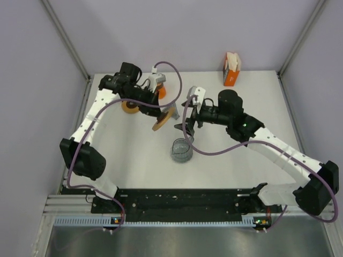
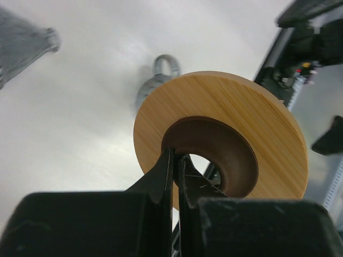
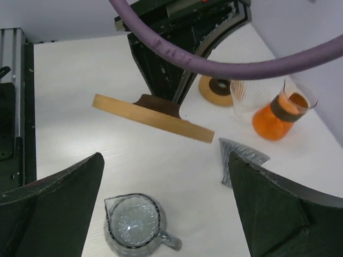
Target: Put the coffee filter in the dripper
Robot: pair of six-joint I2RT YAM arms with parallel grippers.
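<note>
My left gripper is shut on the inner rim of a wooden ring and holds it tilted above the table. A grey ribbed glass dripper cone lies on its side just right of the ring. My right gripper stands wide open and empty over the table, with the grey glass pitcher below it and the cone by its right finger. White paper coffee filters stick out of an orange box at the back right, far from both grippers.
At the back left stand an orange glass carafe, a clear ribbed dripper and a second wooden ring lying flat. The pitcher sits mid-table in front of both grippers. A purple cable crosses the right wrist view.
</note>
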